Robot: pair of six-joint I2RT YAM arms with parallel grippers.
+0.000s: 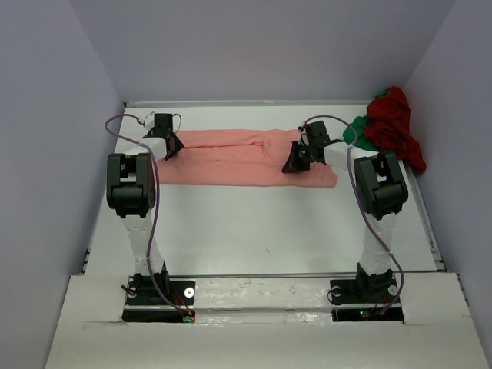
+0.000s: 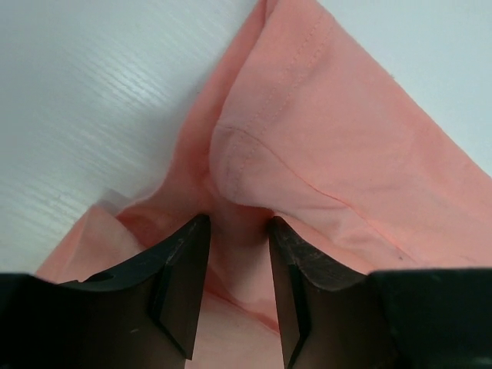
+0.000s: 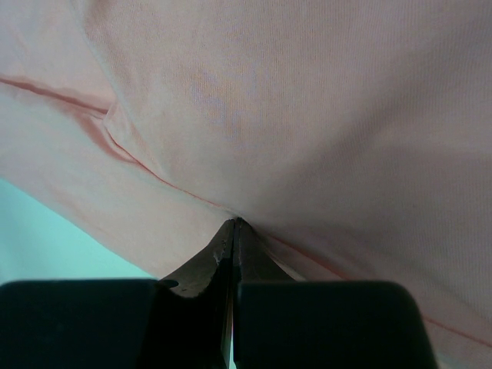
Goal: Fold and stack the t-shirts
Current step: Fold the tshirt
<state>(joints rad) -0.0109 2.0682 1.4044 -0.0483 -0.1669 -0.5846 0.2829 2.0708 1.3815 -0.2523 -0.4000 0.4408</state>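
Note:
The salmon-pink t-shirt (image 1: pixel 231 157) lies as a long folded strip across the back of the table. My left gripper (image 1: pixel 171 147) is at its left end. In the left wrist view the jaws (image 2: pixel 238 223) stand apart, with a raised fold of the pink cloth (image 2: pixel 330 138) between them. My right gripper (image 1: pixel 294 163) is over the strip's right part. In the right wrist view it (image 3: pixel 234 223) is shut, its tips pinching the pink cloth (image 3: pixel 307 100). The dark red t-shirt (image 1: pixel 396 123) lies crumpled at the back right on the bright green one (image 1: pixel 356 132).
White walls close in the table (image 1: pixel 254 231) at the left, back and right. The red and green pile sits against the right wall, just right of my right gripper. The arm bases stand at the near edge.

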